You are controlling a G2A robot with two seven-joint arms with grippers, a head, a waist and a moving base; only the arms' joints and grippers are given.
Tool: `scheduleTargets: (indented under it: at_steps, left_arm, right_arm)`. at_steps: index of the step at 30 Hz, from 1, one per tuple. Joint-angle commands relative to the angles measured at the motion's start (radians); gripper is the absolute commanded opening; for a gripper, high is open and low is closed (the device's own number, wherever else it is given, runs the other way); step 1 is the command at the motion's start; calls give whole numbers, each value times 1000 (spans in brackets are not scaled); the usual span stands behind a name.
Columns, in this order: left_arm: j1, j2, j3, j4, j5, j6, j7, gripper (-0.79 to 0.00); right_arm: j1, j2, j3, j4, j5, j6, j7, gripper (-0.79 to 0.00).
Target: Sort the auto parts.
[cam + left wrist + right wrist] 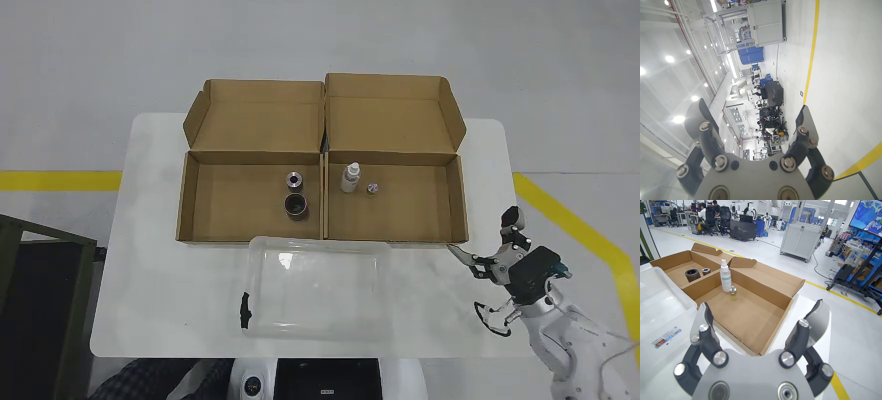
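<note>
Two open cardboard boxes stand side by side at the table's far half. The left box (215, 205) holds a dark ring-shaped part (296, 206) and a smaller metal cylinder (291, 181). The right box (420, 205) holds a white spray bottle (350, 177) and a small glass bottle with a metal cap (373, 187). My right gripper (478, 285) hangs open and empty over the table's right edge, near the right box's front corner (758, 351). My left gripper (753, 111) is open and empty, pointing away into the room.
A clear plastic bin (315, 285) lies at the table's front middle, touching the boxes' front walls, with a small black piece (243, 310) at its left edge. Bare white table (150, 250) lies to the left. Yellow floor lines (60, 180) run past both sides.
</note>
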Motion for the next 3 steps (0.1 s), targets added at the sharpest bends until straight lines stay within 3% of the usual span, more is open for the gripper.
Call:
scheduleTargets:
  at_steps: [1, 3]
  left_arm:
    - [0, 0, 0, 0, 0, 0, 0, -1]
    - [0, 0, 0, 0, 0, 0, 0, 0]
  right_arm:
    - [0, 0, 0, 0, 0, 0, 0, 0]
    - [0, 0, 0, 0, 0, 0, 0, 0]
